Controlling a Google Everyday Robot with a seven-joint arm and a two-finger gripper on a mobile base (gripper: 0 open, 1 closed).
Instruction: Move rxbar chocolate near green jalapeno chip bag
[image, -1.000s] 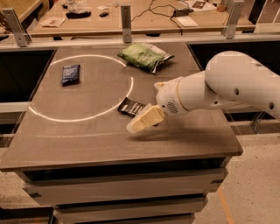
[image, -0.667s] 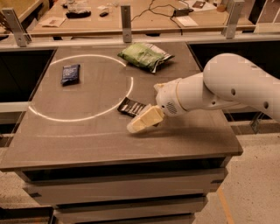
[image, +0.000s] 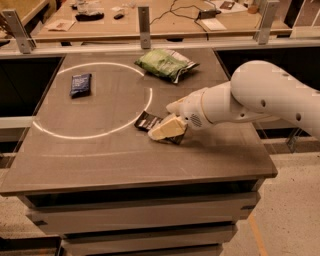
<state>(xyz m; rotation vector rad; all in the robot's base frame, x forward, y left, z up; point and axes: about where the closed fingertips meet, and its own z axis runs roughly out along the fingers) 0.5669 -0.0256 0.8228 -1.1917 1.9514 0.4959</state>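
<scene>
The rxbar chocolate (image: 147, 120), a flat black wrapper bar, lies on the table just right of the white circle's edge; its left end and part of its right end show, the middle is under the gripper. My gripper (image: 166, 129), cream-coloured, is down over the bar's middle, at the end of the white arm (image: 260, 97) reaching in from the right. The green jalapeno chip bag (image: 165, 63), puffy and light green, lies at the far middle of the table, well behind the bar and gripper.
A smaller dark blue packet (image: 80, 84) lies inside the white taped circle (image: 146, 102) at the left. The grey table (image: 125, 160) has its front edge near me and right edge under the arm. A cluttered bench (image: 150, 15) stands behind.
The gripper has moved a little down and across over the bar, and its fingers are closing. The bar and the chip bag have not moved.
</scene>
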